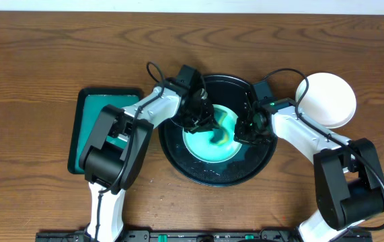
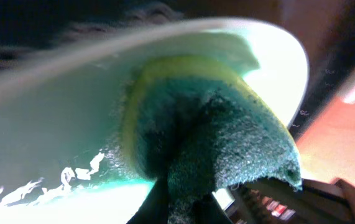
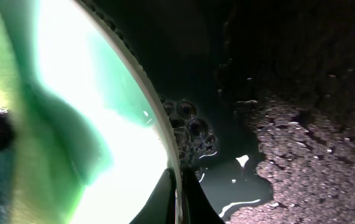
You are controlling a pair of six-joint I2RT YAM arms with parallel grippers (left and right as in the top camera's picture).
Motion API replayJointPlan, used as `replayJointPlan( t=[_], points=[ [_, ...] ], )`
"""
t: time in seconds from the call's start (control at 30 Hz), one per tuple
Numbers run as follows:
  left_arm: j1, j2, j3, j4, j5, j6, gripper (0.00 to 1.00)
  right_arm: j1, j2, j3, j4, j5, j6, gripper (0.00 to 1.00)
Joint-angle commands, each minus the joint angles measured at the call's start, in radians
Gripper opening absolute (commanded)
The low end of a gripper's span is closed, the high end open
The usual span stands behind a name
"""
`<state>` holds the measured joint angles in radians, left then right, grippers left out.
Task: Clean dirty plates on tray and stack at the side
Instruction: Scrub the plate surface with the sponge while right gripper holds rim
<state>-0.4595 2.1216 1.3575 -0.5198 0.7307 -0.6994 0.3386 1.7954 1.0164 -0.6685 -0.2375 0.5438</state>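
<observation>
A pale mint-green plate (image 1: 205,149) lies in the round black tray (image 1: 218,178), with a green and yellow sponge near its middle. My left gripper (image 1: 202,121) is shut on the sponge (image 1: 221,129) and presses it onto the plate. In the left wrist view the sponge (image 2: 214,137) fills the middle against the plate (image 2: 53,143), and the left gripper (image 2: 186,208) pinches it from below. My right gripper (image 1: 245,131) is shut on the plate's right rim. In the right wrist view the rim sits between the fingers of the right gripper (image 3: 178,199). A white plate (image 1: 326,99) rests on the table at the right.
A smaller green rectangular tray (image 1: 94,111) lies left of the black tray, partly under my left arm. Soapy water and bubbles (image 3: 193,134) stand on the black tray's floor (image 3: 301,124) beside the plate. Wooden table surrounds everything.
</observation>
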Motion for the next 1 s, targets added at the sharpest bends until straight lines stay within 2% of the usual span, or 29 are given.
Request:
replayJointPlan(
  t=[0.0,0.17,0.27,0.37,0.43,0.6,0.8,0.97],
  points=[
    [0.048,0.049,-0.02,-0.155,-0.648,0.125,0.07,0.03,0.021,-0.006,0.001,-0.051,-0.021,0.02],
    [0.04,-0.001,0.009,-0.274,-0.898,0.155,0.07,0.03,0.021,-0.006,0.003,-0.05,-0.022,0.01],
    [0.034,-0.007,0.009,-0.326,-0.954,0.176,0.07,0.029,0.021,-0.006,0.003,-0.047,-0.029,0.02],
    [0.012,-0.006,0.008,-0.376,-0.948,0.176,0.07,0.03,0.021,-0.006,0.003,-0.04,-0.037,0.02],
    [-0.012,-0.006,0.008,-0.381,-0.9,0.208,0.07,0.03,0.021,-0.006,0.003,-0.04,-0.037,0.01],
    [-0.111,-0.006,0.008,-0.352,-0.661,0.301,0.07,0.03,0.021,-0.006,0.003,-0.04,-0.037,0.02],
    [-0.24,-0.006,0.008,-0.272,-0.458,0.303,0.07,0.03,0.021,-0.006,0.003,-0.04,-0.037,0.01],
    [-0.279,-0.006,0.008,-0.211,-0.328,0.291,0.07,0.029,0.021,-0.006,0.002,-0.04,-0.037,0.02]
  ],
)
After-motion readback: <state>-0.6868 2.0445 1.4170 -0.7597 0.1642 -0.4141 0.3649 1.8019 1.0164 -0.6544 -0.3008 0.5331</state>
